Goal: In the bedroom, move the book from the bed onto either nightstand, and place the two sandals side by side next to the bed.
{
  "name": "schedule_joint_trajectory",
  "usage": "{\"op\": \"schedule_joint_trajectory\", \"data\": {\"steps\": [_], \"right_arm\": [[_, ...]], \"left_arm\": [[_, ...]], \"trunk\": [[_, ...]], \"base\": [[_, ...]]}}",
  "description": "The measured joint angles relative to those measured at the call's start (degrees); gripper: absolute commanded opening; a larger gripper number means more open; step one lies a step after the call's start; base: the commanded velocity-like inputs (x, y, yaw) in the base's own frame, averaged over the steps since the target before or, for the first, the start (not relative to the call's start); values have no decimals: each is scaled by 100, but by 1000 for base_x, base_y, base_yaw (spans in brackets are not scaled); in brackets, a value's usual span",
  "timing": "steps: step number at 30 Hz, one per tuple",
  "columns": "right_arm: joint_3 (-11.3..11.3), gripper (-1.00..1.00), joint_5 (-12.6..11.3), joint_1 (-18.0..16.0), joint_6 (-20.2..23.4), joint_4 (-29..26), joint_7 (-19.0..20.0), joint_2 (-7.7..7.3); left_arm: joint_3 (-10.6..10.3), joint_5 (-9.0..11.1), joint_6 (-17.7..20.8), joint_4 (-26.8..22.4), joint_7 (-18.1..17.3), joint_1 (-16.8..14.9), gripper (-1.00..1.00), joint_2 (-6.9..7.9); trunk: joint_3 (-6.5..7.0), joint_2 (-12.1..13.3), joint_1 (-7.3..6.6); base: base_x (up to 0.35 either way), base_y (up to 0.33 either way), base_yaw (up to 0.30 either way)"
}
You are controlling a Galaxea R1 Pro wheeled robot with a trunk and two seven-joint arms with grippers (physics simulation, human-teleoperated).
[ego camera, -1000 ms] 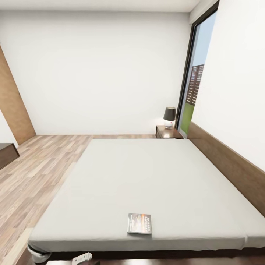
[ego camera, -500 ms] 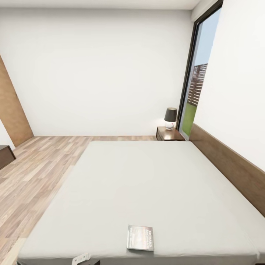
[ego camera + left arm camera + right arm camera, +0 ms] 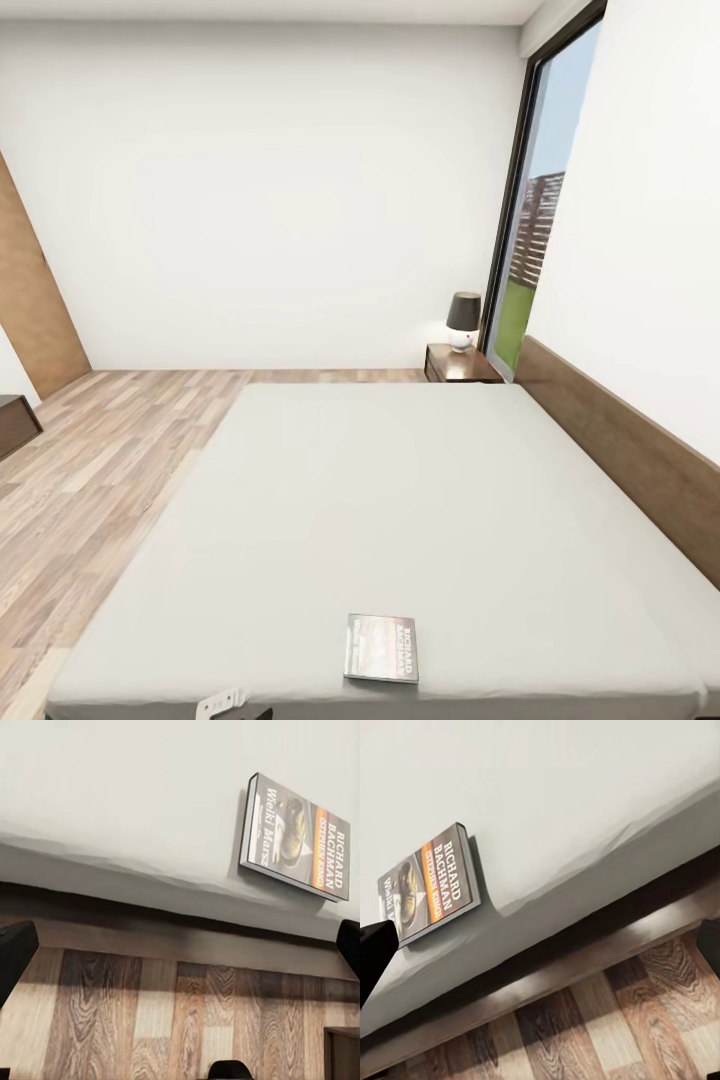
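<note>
Book (image 3: 381, 648): a thin paperback with a dark cover is seen in the head view lying flat near the close edge of the large bed's smooth light grey mattress (image 3: 400, 500). White walls, wood-plank floor (image 3: 90, 470), a tall black-framed window (image 3: 530, 200) and a dark-brown nightstand (image 3: 458, 364) carrying a lamp (image 3: 462, 320) are shown. In the left wrist view the book (image 3: 296, 838) lies above the dark frame; the left hand (image 3: 180, 960) is spread open. In the right wrist view the book (image 3: 427, 885) is seen; the right hand (image 3: 540, 945) is open.
</note>
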Motion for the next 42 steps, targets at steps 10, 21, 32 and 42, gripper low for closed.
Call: {"op": "schedule_joint_trajectory", "data": {"steps": [10,21,32,42], "right_arm": [[0,100,0,0,0,0,-8,-2],[0,100,0,0,0,0,-9,-1],[0,100,0,0,0,0,-9,-2],[0,100,0,0,0,0,-7,-2]], "left_arm": [[0,0,0,0,0,0,100,1],[-1,0,0,0,0,0,100,2],[-1,0,0,0,0,0,100,-1],[0,0,0,0,0,0,100,1]], "trunk": [[-74,0,0],[-172,0,0],[-270,0,0],[-359,-1,0]], "base": [[0,0,0],[15,0,0],[133,0,0],[6,0,0]]}}
